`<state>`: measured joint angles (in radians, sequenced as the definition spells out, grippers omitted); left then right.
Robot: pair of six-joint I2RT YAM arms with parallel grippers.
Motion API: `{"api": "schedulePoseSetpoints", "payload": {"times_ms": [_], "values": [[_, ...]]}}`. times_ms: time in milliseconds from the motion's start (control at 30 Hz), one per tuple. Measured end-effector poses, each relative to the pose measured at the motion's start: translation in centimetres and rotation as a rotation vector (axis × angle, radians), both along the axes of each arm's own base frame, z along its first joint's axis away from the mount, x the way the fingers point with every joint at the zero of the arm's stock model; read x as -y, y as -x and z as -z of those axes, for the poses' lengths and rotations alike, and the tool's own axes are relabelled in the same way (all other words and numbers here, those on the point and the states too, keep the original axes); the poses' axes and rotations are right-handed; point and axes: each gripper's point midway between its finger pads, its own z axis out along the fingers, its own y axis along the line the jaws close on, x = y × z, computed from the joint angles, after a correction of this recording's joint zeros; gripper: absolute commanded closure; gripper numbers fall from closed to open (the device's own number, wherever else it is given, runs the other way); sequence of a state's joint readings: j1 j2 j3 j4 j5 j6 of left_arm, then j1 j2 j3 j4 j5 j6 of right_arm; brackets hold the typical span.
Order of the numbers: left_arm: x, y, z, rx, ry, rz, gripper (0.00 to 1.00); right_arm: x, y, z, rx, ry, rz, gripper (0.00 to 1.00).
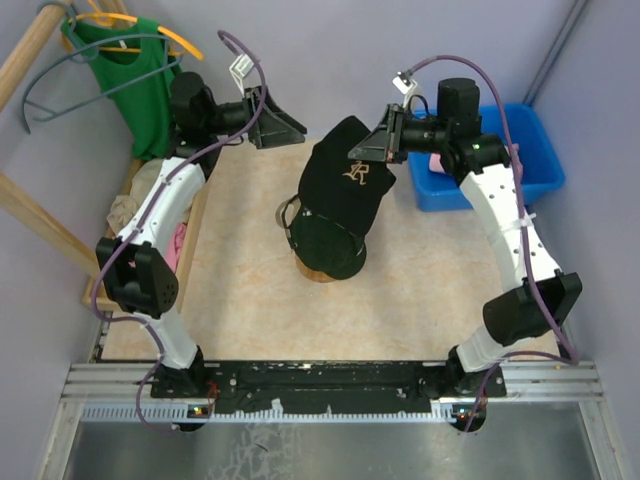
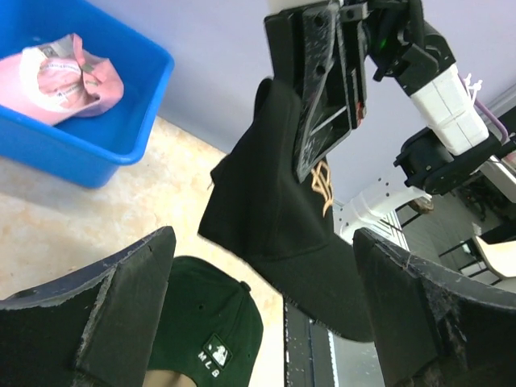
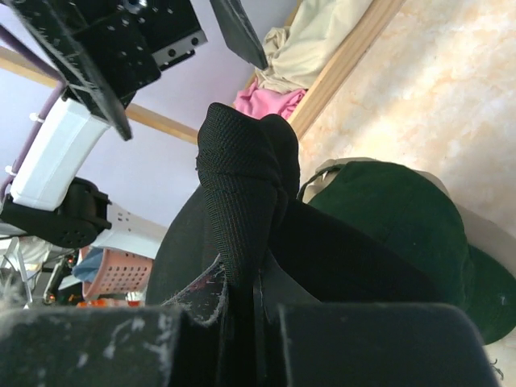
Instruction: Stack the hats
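Observation:
My right gripper (image 1: 372,148) is shut on the crown fabric of the black hat (image 1: 345,185) with a gold emblem and holds it in the air. The pinch shows in the right wrist view, where black hat cloth (image 3: 242,201) sits between the right gripper's (image 3: 251,300) closed fingers. Under the black hat, a dark green hat (image 1: 332,250) sits on a tan hat (image 1: 312,272) on the table. A pink bag (image 2: 68,76) lies in the blue bin (image 2: 89,153). My left gripper (image 1: 278,125) is open and empty, just left of the black hat (image 2: 274,210).
The blue bin (image 1: 535,165) stands at the back right. A wooden tray (image 1: 196,225) along the left holds cream (image 1: 125,210) and pink cloths (image 1: 181,240). A green sleeveless top (image 1: 135,85) hangs on hangers at the back left.

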<state>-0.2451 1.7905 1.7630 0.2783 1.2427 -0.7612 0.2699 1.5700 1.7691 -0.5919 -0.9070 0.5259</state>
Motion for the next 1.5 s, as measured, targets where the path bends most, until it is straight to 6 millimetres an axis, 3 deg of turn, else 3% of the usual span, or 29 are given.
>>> {"api": "schedulePoseSetpoints", "payload": {"times_ms": [233,500,567,633,767,833,933,1067,1167,1267,1400,1500], "values": [[0.4,0.2,1.8,-0.073,-0.019,0.012,0.03,0.2,0.0,-1.1,0.035,-0.013,0.004,1.00],[3.3,2.8,2.0,-0.084,-0.028,0.110,0.03,0.0,-0.1,-2.4,0.064,-0.038,0.002,1.00],[3.7,3.3,2.1,-0.087,-0.030,0.129,0.07,-0.1,-0.2,-2.6,0.067,-0.040,0.002,1.00],[4.2,3.8,2.4,-0.100,-0.034,0.146,0.22,-0.1,-0.4,-2.8,0.070,-0.041,0.002,1.00],[5.1,4.7,3.8,-0.158,-0.042,0.177,0.76,-0.3,-0.9,-2.6,0.069,-0.038,0.002,0.99],[5.4,5.0,4.4,-0.190,-0.038,0.189,0.98,-0.4,-0.9,-2.3,0.061,-0.034,-0.001,0.76],[5.6,5.1,4.8,-0.209,-0.008,0.195,1.00,-0.4,-1.1,-2.1,0.062,-0.025,0.010,0.55],[6.1,4.5,4.5,-0.192,0.043,0.182,1.00,0.1,-1.9,-2.7,0.089,-0.002,0.069,0.41],[6.3,3.8,3.9,-0.168,0.077,0.145,1.00,1.2,-2.6,-3.6,0.126,0.006,0.147,0.38],[6.3,3.0,3.0,-0.137,0.114,0.100,1.00,3.4,-2.7,-4.9,0.163,-0.020,0.245,0.38],[5.9,1.2,1.0,-0.081,0.203,0.002,1.00,7.7,-1.5,-6.2,0.166,-0.095,0.387,0.37],[5.1,-0.3,-1.1,-0.026,0.303,-0.093,1.00,8.4,-0.1,-6.8,0.144,-0.164,0.411,0.37]]}}
